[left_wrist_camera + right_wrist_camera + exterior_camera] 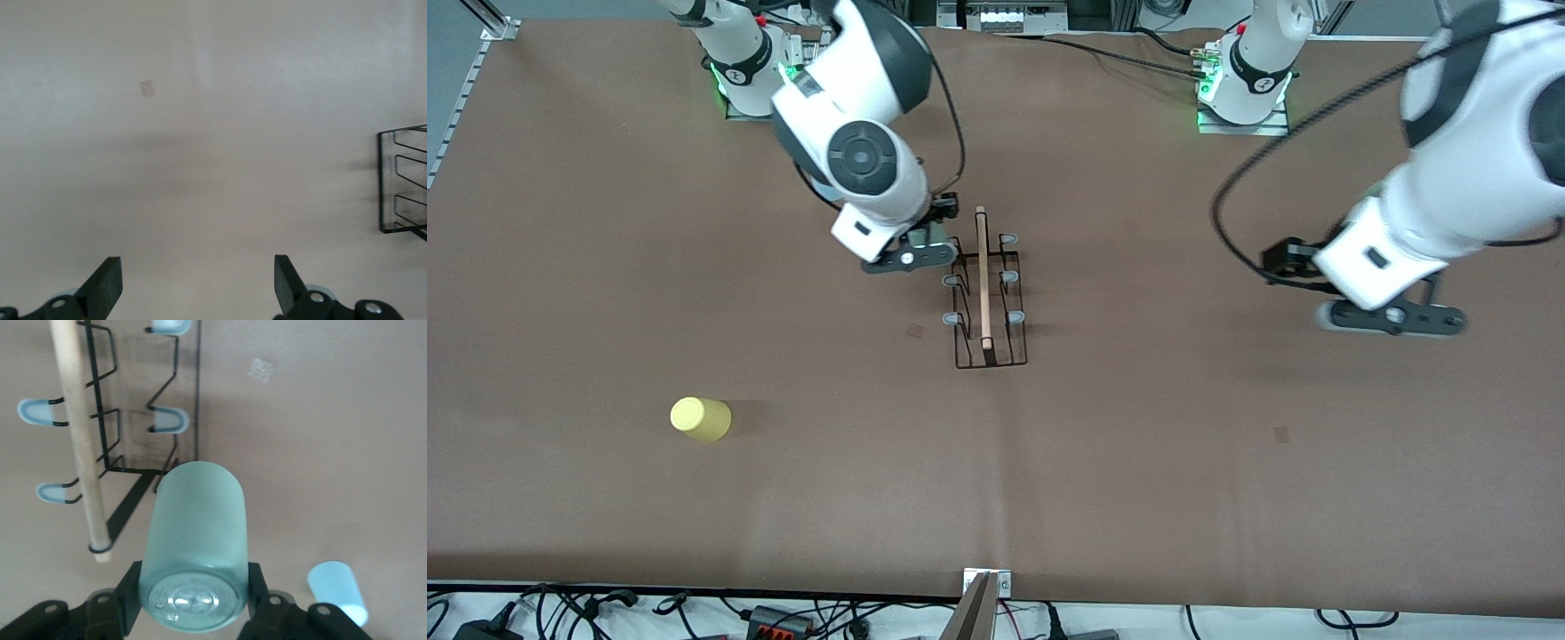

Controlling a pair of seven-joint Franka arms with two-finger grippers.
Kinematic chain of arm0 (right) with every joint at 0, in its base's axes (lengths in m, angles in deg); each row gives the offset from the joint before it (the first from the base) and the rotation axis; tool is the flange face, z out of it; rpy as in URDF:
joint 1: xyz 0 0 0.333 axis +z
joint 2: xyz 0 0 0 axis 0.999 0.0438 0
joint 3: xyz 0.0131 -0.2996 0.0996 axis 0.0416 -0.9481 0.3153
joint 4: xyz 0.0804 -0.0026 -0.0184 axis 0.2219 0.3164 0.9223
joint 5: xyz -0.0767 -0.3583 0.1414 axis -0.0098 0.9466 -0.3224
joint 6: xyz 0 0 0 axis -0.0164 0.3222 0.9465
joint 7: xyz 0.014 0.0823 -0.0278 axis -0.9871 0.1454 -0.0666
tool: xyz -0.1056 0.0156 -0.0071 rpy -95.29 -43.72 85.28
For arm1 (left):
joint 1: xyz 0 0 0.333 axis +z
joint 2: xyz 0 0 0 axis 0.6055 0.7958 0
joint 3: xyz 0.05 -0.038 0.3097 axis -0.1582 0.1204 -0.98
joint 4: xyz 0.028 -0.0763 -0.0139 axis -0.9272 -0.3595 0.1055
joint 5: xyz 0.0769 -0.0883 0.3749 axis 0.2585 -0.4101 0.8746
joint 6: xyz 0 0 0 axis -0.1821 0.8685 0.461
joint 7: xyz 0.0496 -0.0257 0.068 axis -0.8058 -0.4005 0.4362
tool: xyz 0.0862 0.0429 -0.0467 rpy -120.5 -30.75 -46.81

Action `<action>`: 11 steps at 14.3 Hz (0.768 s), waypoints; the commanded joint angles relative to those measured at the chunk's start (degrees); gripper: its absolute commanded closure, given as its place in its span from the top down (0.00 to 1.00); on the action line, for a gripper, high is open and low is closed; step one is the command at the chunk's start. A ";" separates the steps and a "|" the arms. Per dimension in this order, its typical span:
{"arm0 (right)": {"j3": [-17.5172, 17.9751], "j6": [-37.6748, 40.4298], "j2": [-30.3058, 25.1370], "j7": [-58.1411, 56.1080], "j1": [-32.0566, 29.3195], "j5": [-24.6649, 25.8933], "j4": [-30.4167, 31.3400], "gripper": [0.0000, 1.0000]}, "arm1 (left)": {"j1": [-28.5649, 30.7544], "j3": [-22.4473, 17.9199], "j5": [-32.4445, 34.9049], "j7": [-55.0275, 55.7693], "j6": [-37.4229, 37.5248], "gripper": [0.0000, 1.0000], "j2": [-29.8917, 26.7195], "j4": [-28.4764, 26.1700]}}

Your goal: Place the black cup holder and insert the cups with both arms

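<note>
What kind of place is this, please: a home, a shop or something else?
Probably a robotics lab. Two arm bases are bolted to a brown table, cables trail along its edge, and only a black cup holder and test cups, such as the yellow cup, are set out.

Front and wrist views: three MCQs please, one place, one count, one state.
1. Where is the yellow cup?
A) on a peg B) on the table, nearer the front camera than the black cup holder C) in the left gripper

2. How many grey-blue pegs does the holder have?
A) four B) six C) eight

3. What state is the right gripper in?
A) open B) shut on nothing C) shut on the pale green cup

Answers: B, it lies lower in the front view; B, three each side of the rod; C, its fingers clamp the cup beside the holder.
</note>
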 commanded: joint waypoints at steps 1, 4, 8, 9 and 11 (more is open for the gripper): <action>-0.14 -1.84 2.29 2.89 1.74 -0.38 -0.98 0.28 | 4.81 0.11 -1.35 -2.97 -2.64 1.00 -3.71 -6.02; -0.14 -2.11 2.82 2.89 2.10 -0.38 -0.98 0.28 | 9.11 -0.16 -0.92 -3.41 -12.65 1.00 -11.44 -20.60; -0.14 -2.46 5.10 2.54 2.10 -0.12 -0.98 0.28 | 10.62 0.37 0.13 -2.63 -14.95 1.00 -13.30 -24.16; -0.14 -2.89 5.37 2.45 2.10 -0.12 -0.98 0.28 | 10.62 0.37 0.14 -2.62 -14.52 1.00 -13.65 -24.68; -0.14 -3.60 6.16 2.36 2.10 -0.03 -0.98 0.28 | 10.54 0.37 0.14 -2.45 -14.08 1.00 -13.74 -24.08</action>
